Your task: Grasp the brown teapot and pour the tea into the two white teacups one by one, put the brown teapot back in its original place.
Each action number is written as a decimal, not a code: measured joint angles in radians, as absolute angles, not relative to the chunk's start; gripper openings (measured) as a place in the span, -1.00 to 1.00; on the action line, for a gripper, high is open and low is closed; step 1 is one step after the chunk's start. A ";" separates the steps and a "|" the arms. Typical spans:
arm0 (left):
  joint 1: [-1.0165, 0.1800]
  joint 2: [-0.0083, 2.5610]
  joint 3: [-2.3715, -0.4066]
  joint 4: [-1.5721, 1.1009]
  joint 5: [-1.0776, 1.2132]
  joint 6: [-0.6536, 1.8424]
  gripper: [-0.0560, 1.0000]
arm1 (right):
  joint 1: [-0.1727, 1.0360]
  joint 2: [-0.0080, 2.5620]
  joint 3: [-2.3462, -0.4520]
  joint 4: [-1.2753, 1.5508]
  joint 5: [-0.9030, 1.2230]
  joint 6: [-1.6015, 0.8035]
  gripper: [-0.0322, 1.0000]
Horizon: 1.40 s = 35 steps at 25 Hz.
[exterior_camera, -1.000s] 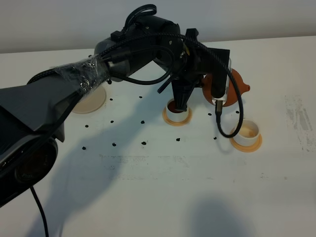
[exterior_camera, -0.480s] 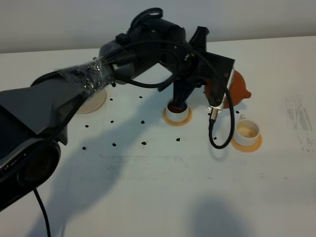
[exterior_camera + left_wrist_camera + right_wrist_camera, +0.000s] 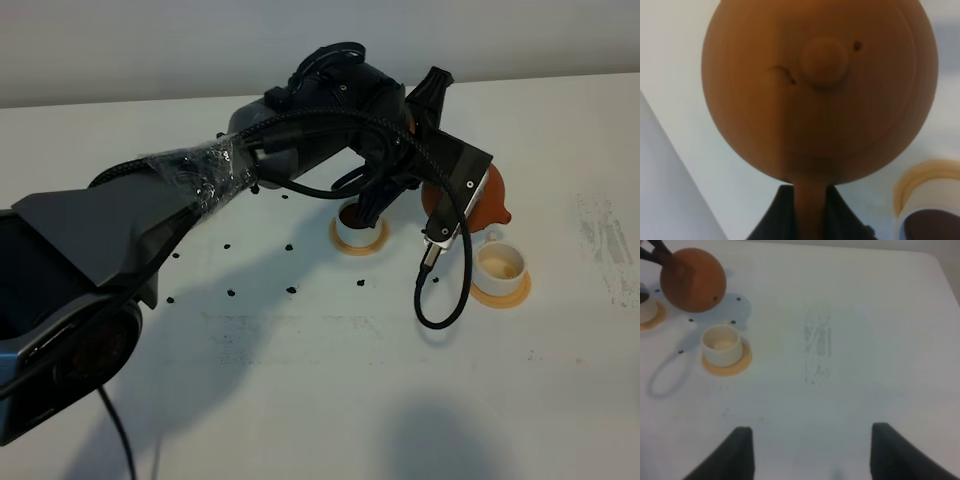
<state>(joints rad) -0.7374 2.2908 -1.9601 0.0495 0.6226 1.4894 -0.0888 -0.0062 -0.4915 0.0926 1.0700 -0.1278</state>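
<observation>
- Left gripper grips the brown teapot by its handle, aloft over the desk, just behind the cream-inside teacup.
- The other teacup holds dark liquid.
- Right gripper gapes wide, holding nothing.

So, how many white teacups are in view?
2. The filled teacup sits partly under the left arm; the empty teacup stands right of it. The arm could hide more.

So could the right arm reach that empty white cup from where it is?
Probably yes: the right gripper is open, with bare table between it and the cup. The teapot, held by the left gripper, hangs close beside the cup and might crowd it.
</observation>
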 joint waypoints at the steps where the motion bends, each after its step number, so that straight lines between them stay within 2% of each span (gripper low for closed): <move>1: -0.740 2.291 -1.960 0.060 0.617 1.499 -0.71 | -0.089 -0.006 -0.491 0.093 1.070 -0.128 0.06; 35: -0.794 2.291 -1.960 0.248 0.597 1.692 -0.71 | -0.089 -0.006 -0.491 0.093 1.070 -0.128 0.06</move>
<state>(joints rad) -0.7938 2.2908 -1.9601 0.2475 0.5969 1.6918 -0.0888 -0.0062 -0.4915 0.0926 1.0700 -0.1278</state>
